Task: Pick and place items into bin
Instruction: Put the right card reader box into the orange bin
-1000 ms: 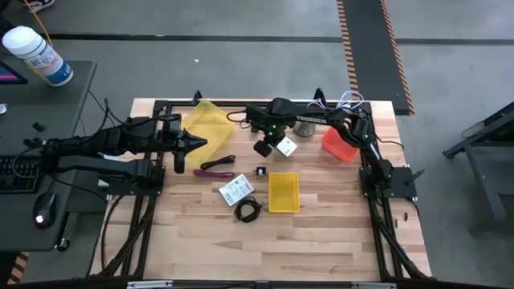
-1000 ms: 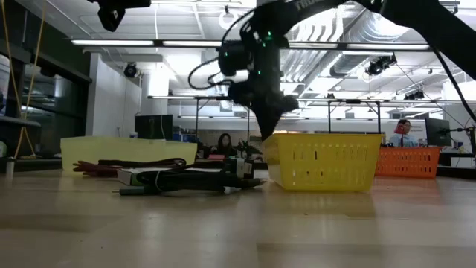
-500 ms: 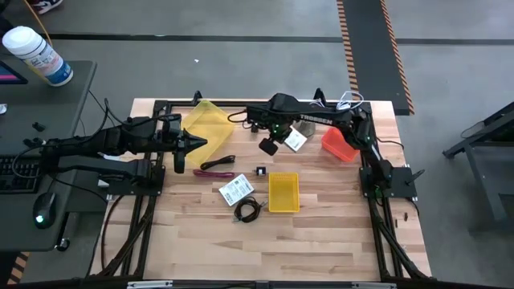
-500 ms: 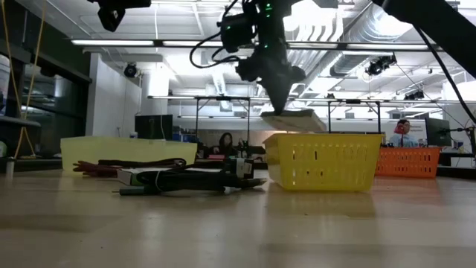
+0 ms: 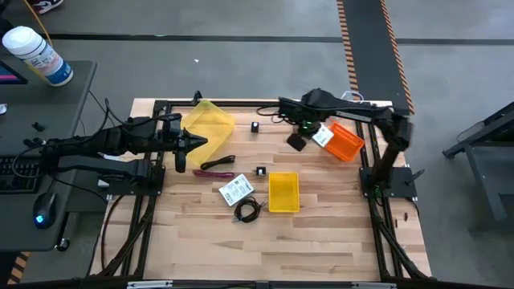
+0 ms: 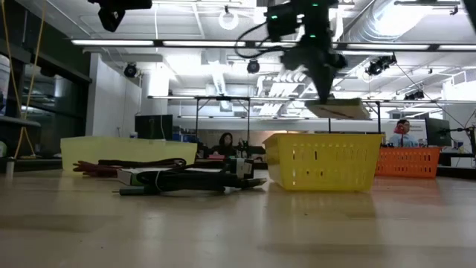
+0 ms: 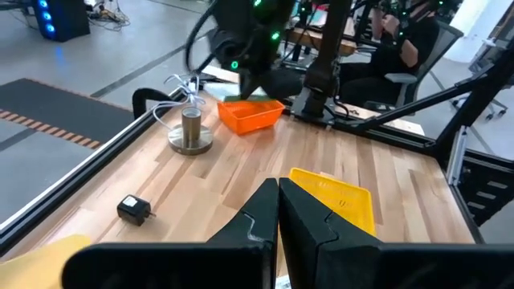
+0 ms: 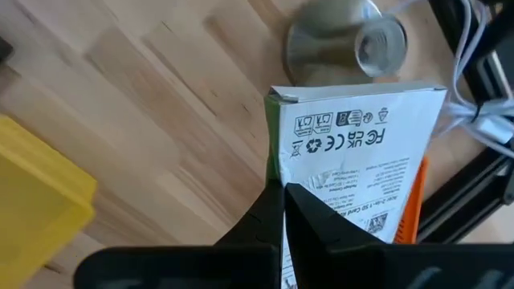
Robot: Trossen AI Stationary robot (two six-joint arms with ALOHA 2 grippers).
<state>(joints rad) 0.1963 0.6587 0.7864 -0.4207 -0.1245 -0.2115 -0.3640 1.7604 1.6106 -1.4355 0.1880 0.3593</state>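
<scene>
My right gripper (image 5: 312, 136) is shut on a white printed packet (image 5: 323, 135) and hangs in the air beside the orange bin (image 5: 347, 143). In the low view the packet (image 6: 339, 110) floats above the basket tops. A second white packet (image 5: 235, 190), a coiled black cable (image 5: 249, 210), a dark red bundled cable and a small black block (image 5: 261, 171) lie flat on the table. Another black block (image 5: 255, 127) sits near the far edge. My left gripper (image 5: 197, 143) is shut and waits in the air by the yellow bin (image 5: 209, 124). My right gripper pinches the white packet between its two fingers (image 8: 269, 210) at one edge (image 8: 299, 178), next to its green side strip. The fingers come from above, pointing down (image 6: 323, 89). The packet is lifted clear and sticks out nearly level from the fingertips (image 6: 349, 112).
A yellow mesh basket (image 5: 283, 193) stands mid-table in front of the orange bin. The grey metal cylinder on a round base with white wires stands near the far edge, close under my right arm. Black frame rails (image 5: 241, 103) border the table. People sit in the room behind.
My right gripper, still shut on the packet, has risen and swung toward the table's right, from above the table's middle to beside the orange bin. The packet has travelled with it, lifted clear. The black block near the far edge has come into sight.
</scene>
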